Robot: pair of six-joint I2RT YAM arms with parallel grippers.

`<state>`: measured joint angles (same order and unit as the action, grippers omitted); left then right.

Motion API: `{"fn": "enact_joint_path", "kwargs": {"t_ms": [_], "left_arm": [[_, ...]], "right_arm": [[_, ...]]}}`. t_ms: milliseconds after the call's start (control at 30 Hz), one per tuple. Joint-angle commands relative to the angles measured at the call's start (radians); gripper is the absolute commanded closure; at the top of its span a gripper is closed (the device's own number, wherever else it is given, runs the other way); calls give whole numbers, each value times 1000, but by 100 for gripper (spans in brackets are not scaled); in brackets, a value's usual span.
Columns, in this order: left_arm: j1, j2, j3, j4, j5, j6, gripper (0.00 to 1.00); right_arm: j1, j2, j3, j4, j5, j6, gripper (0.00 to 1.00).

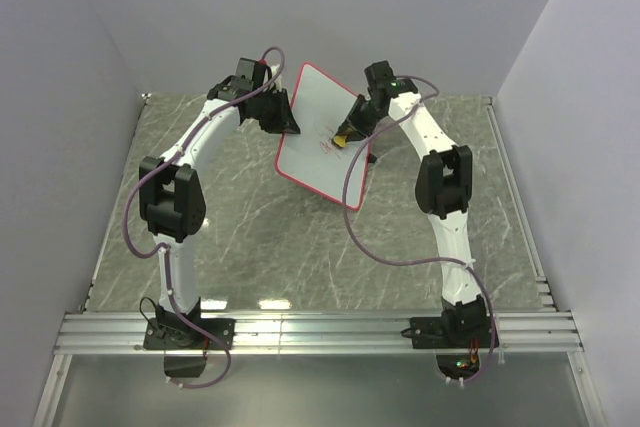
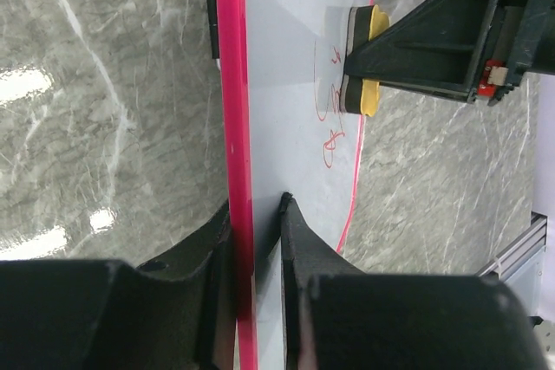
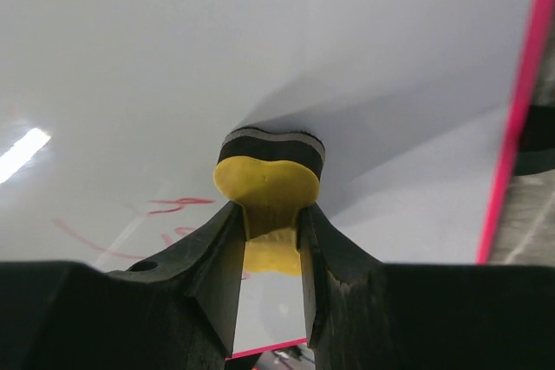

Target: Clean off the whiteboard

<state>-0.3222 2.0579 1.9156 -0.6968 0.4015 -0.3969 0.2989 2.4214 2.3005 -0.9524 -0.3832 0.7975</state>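
The whiteboard is a white board with a red rim, held tilted above the table. Red scribbles mark it near the middle. My left gripper is shut on the board's left edge; in the left wrist view the gripper clamps the red rim. My right gripper is shut on the yellow eraser with a dark felt face, pressed against the board. In the right wrist view the gripper holds the eraser beside the scribbles. The eraser also shows in the left wrist view.
The grey marbled table lies below the board. Purple-grey walls close in at the back and sides. An aluminium rail runs along the near edge by the arm bases.
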Motion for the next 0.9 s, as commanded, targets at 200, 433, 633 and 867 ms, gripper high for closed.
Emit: {"fn": "enact_joint_path", "kwargs": {"t_ms": [200, 433, 633, 867], "left_arm": [[-112, 73, -49, -141, -1, 124, 100], [-133, 79, -49, -147, -24, 132, 100], [-135, 74, -49, -150, -33, 133, 100], [-137, 67, -55, -150, -43, 138, 100]], "right_arm": [[143, 125, 172, 193, -114, 190, 100], [154, 139, 175, 260, -86, 224, 100], [151, 154, 200, 340, -77, 287, 100], [132, 140, 148, 224, -37, 215, 100]]}}
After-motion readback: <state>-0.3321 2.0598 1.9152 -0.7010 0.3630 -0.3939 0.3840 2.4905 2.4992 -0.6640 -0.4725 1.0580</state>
